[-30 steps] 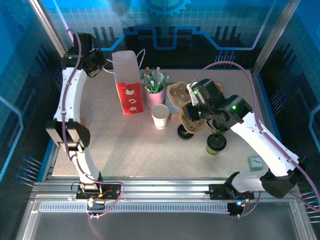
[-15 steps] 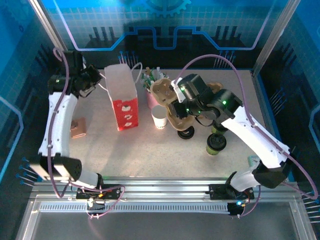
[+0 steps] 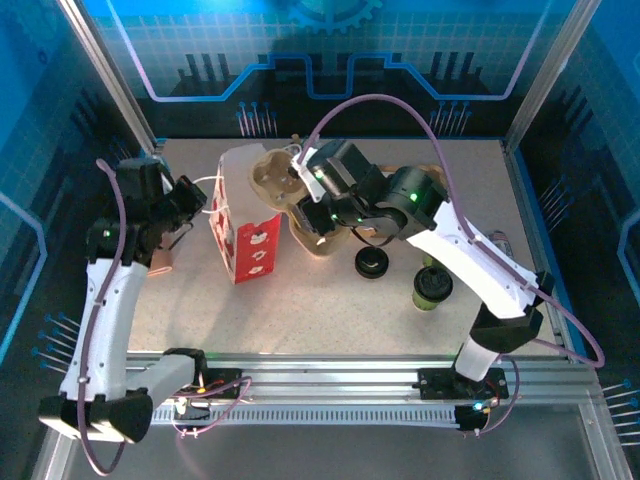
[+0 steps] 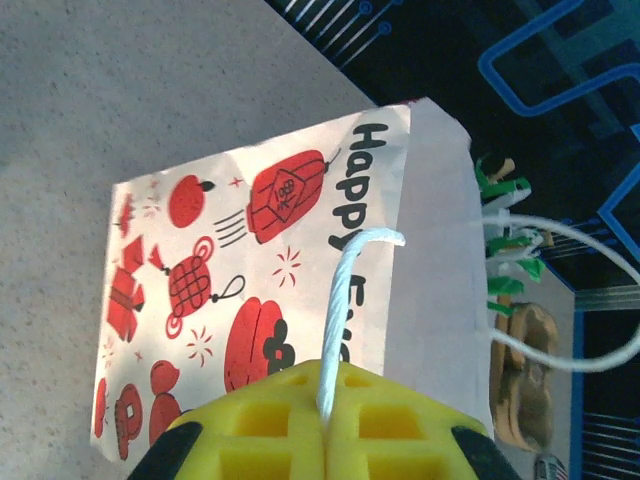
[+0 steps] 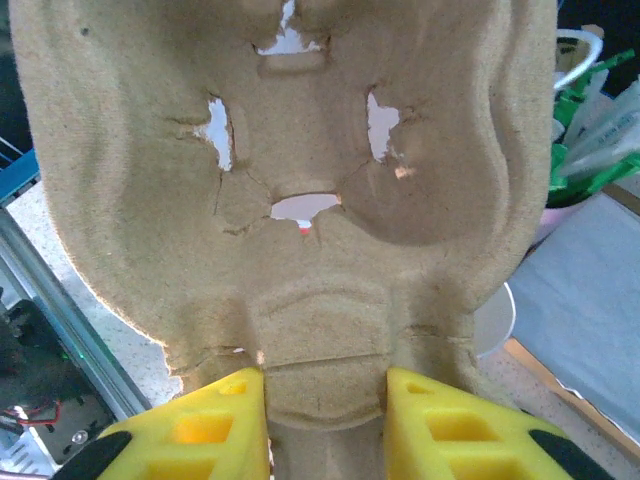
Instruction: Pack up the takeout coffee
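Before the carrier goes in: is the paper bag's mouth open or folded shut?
Open: the paper bag shows a spread mouth, with the cup carrier at it.

One printed paper bag (image 3: 245,235), its string pinched by the left gripper (image 4: 325,385). One pulp cup carrier (image 3: 272,178), clamped in the right gripper (image 5: 325,390). To that gripper's right, one loose black lid (image 3: 372,262) and one dark lidded cup (image 3: 432,287).

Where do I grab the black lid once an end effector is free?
Probably the rim, from straight above: the lid lies flat and low on the table, leaving little wall for a side approach. Its near edge has bare table around it.
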Robot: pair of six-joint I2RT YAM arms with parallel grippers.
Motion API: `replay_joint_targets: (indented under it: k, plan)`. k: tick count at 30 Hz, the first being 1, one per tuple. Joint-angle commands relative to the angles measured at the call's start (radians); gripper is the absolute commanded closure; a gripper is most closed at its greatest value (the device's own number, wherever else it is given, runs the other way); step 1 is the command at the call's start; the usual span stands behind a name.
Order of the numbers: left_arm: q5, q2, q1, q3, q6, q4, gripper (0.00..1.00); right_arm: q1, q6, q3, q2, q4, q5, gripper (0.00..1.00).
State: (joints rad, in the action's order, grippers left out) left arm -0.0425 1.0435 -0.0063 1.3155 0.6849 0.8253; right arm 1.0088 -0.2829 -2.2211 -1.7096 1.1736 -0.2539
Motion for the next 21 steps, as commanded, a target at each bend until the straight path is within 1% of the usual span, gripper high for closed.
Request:
replay_joint_targets:
  k: [1, 7, 14, 18, 21]
  plan:
    - [-0.014, -0.064, -0.032, -0.033, 0.102, -0.042, 1.0, 0.025, 0.015, -0.105, -0.052, 0.067, -0.019, 0.69]
    - [-0.001, -0.13, -0.098, -0.043, 0.163, -0.063, 1.0, 0.034, 0.011, -0.179, -0.096, 0.062, 0.003, 0.7]
    - [0.058, -0.28, -0.185, -0.182, 0.282, -0.121, 1.0, 0.044, 0.008, -0.261, -0.144, 0.086, 0.016, 0.7]
    - [0.125, -0.339, -0.24, -0.233, 0.303, -0.122, 1.0, 0.051, -0.005, -0.277, -0.16, 0.087, 0.031, 0.7]
    - [0.138, -0.388, -0.256, -0.286, 0.326, -0.151, 1.0, 0.055, -0.017, -0.285, -0.176, 0.087, 0.033, 0.7]
